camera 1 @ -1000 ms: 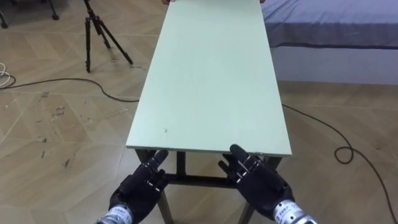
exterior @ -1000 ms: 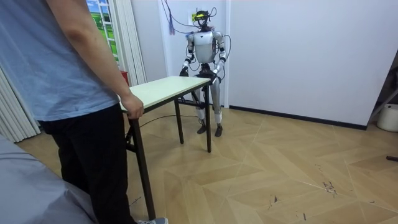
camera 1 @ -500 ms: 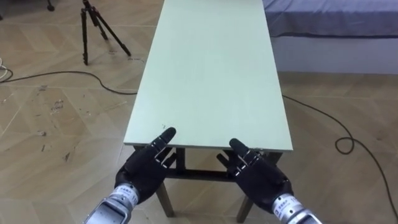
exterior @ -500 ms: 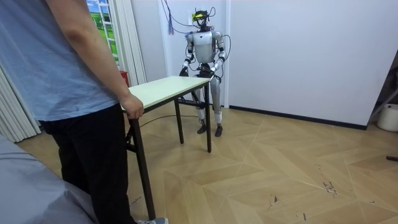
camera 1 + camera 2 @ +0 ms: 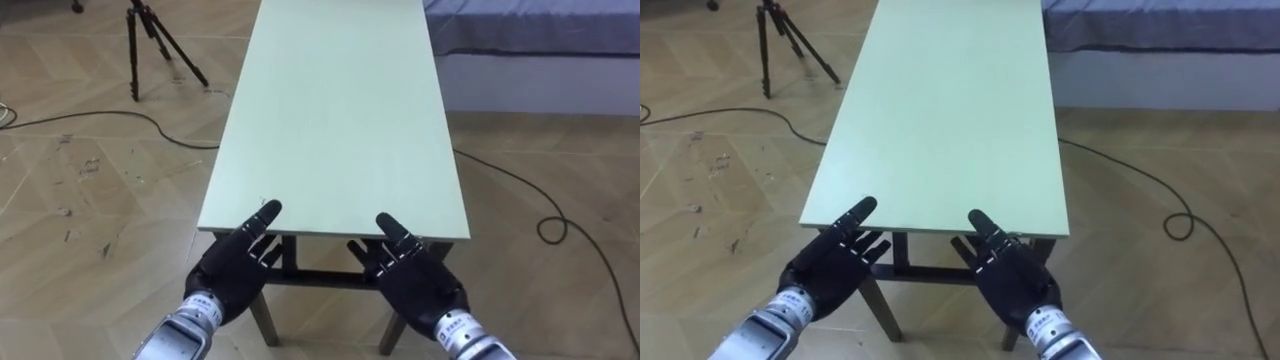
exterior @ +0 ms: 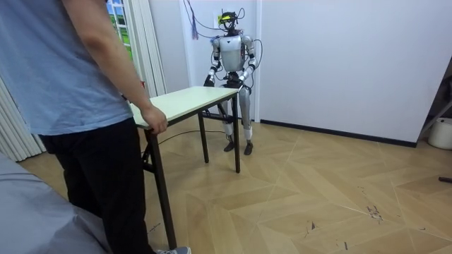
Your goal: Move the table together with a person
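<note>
The table (image 5: 340, 110) stands on all its legs on the wood floor, its long pale-green top running straight away from the robot, with the short near edge directly in front of both hands. At the opposite short edge, a person (image 6: 78, 77) at the room view's left has one hand (image 6: 153, 121) closed over the tabletop's edge. This arrangement, one carrier at each end, suits a shared lift. The left hand (image 5: 232, 275) and right hand (image 5: 420, 285) are set apart toward the two near corners, which should keep the top level once raised. On each hand the digits are extended rather than curled: one straight digit (image 5: 266, 212) of the left hand and one (image 5: 390, 226) of the right hand lie at the near edge's upper lip, while the remaining ones reach forward below the tabletop, beside the dark frame. The edge therefore lies between upper and lower digits, bracketed but apparently not clamped. A tripod (image 5: 150, 45) and a bed (image 5: 530, 30) flank the table.
</note>
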